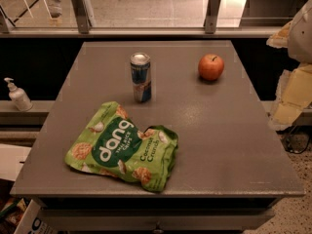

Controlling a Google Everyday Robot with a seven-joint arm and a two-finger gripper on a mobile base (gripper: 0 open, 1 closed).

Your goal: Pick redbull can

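The hand [294, 89], fully open, is held well right of the upright redbull can [140, 77], which should be gripped mid-body.

— How many cans on the table [224, 145]?
— One: the redbull can [140, 77], upright, toward the far edge.
— Fruit?
— One apple [211, 67], nearer the far right corner.
— Bags?
— One green chip bag [123, 146], lying flat toward the near left corner.
— And off the table?
— One pump bottle [17, 95] beyond the left edge, and one gripper [292, 94] past the right edge.
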